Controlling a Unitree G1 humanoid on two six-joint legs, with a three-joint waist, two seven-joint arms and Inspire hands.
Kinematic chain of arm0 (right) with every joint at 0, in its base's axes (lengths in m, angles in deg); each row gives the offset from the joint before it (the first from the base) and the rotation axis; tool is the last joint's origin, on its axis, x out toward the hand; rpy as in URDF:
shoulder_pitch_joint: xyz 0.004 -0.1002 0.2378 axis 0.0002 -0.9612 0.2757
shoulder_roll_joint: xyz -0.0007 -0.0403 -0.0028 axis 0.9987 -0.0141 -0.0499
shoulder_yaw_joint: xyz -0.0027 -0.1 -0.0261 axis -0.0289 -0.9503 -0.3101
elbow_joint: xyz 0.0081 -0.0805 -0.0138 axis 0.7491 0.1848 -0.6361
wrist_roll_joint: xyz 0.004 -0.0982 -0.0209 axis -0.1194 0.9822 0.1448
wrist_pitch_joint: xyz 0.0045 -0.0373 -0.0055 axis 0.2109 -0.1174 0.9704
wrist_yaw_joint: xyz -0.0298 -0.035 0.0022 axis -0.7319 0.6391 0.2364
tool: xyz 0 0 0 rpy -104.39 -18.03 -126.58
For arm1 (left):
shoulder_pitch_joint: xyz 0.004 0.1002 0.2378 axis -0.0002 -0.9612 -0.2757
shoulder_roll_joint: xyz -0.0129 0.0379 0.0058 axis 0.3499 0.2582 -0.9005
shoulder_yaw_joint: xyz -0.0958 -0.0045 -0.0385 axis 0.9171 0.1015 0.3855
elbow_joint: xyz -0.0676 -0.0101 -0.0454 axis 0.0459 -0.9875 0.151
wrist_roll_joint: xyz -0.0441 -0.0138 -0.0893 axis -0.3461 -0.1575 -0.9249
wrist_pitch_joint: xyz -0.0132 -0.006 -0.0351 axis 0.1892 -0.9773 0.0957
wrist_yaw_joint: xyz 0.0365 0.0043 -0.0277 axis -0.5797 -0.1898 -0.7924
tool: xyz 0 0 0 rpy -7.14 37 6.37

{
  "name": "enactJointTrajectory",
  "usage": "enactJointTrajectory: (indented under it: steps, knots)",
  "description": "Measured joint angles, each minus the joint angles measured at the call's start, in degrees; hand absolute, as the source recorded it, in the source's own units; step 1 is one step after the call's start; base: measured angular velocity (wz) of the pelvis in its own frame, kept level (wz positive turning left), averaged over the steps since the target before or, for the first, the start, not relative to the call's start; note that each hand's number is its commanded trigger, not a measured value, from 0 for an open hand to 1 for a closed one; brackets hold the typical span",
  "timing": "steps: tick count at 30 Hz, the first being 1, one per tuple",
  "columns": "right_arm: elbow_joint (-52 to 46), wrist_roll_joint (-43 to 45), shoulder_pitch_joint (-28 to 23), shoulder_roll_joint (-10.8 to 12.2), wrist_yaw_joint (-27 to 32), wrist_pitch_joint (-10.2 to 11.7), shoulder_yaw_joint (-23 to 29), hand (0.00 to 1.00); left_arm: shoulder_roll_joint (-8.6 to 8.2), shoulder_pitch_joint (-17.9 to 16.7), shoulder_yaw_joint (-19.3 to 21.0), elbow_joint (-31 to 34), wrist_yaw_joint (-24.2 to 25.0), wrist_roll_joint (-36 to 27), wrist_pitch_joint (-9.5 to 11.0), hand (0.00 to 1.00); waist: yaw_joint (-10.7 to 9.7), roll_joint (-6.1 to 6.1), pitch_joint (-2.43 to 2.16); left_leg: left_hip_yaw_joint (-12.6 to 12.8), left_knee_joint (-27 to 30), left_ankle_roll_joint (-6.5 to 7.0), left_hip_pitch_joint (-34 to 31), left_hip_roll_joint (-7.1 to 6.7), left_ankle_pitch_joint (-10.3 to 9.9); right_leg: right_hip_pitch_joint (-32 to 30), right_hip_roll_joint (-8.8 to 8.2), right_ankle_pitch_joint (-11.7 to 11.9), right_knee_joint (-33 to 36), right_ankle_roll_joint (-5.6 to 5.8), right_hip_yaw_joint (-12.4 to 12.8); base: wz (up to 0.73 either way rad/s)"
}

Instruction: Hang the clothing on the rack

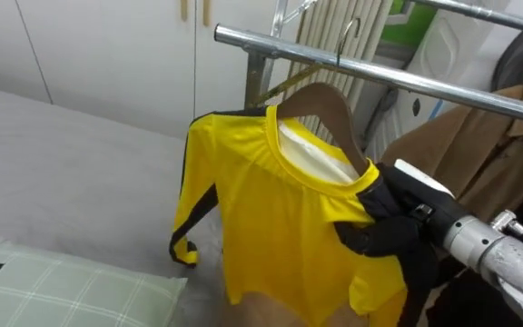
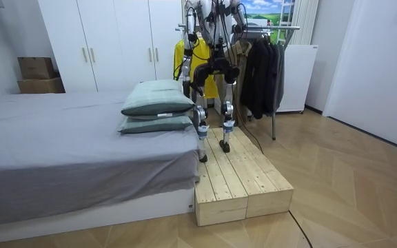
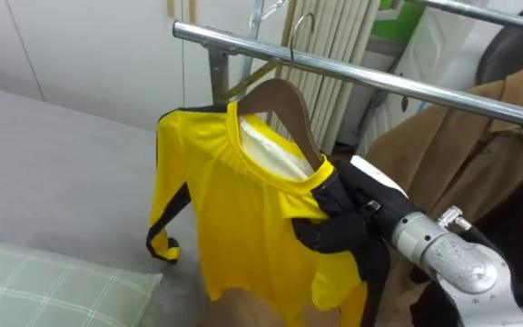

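A yellow shirt [image 1: 280, 218] with black trim hangs on a wooden hanger [image 1: 325, 104], which is tilted. The hanger's metal hook [image 1: 346, 38] rises at the steel rail [image 1: 370, 71] of the clothes rack; I cannot tell whether it rests on the rail. My right hand [image 1: 393, 222], black-gloved, comes in from the lower right and is curled on the shirt's right shoulder over the hanger's end. The shirt's left sleeve [image 1: 189, 209] dangles free above the bed. In the room view the shirt [image 2: 185, 55] shows at the rack's left end.
A brown coat [image 1: 479, 145] and dark garments [image 2: 260, 69] hang further right on the rail. A grey bed [image 1: 62, 163] with a green checked pillow [image 1: 62, 291] lies to the left. I stand on a wooden platform [image 2: 243, 179] between bed and rack. White wardrobes [image 2: 109, 41] stand behind.
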Motion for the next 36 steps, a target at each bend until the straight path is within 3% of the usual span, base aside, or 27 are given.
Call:
enactJointTrajectory:
  steps: [5,13,22,30,36]
  knots:
    - [0.5,0.0,1.1,0.0,-1.2,0.0,-0.1,1.00,0.23,0.1,0.0,0.0,0.6,0.1,0.2,0.00,0.2,-0.05,0.03,-0.3,0.0,0.00,0.0,-0.03,0.0,0.2,-0.05,-0.1,0.0,0.05,-0.2,0.04]
    - [9.1,-0.3,2.6,0.0,-1.3,0.1,-0.1,1.00,0.37,0.3,-0.1,0.3,0.4,0.0,0.5,0.00,0.1,-0.15,0.10,-3.2,0.0,0.00,0.2,-0.38,0.0,2.0,-0.33,-0.4,-1.0,0.28,-1.9,0.15]
    - [14.7,-0.8,3.9,0.0,-0.3,1.2,-0.1,1.00,0.47,0.3,-0.1,0.2,0.4,0.0,0.6,0.00,0.2,-0.05,0.16,-3.8,0.0,0.00,0.3,-0.38,0.0,2.1,-0.27,-0.4,-0.9,0.17,-2.3,0.00]
    - [15.7,-2.7,3.9,0.0,0.0,2.0,-0.1,1.00,0.41,0.3,-0.1,-0.4,-0.2,-0.1,1.9,0.00,0.2,0.75,0.66,-3.7,0.0,-0.01,1.1,-0.38,0.0,2.7,-0.24,-0.6,-0.8,0.21,-2.0,0.00]
    - [15.9,-3.0,3.9,0.0,0.0,2.6,-0.1,1.00,0.20,0.3,0.0,-0.7,-0.3,-0.1,2.1,0.00,0.2,1.36,0.41,-3.6,0.0,-0.01,1.4,-0.38,0.0,3.1,-0.22,-0.6,-0.8,0.19,-2.1,0.00]
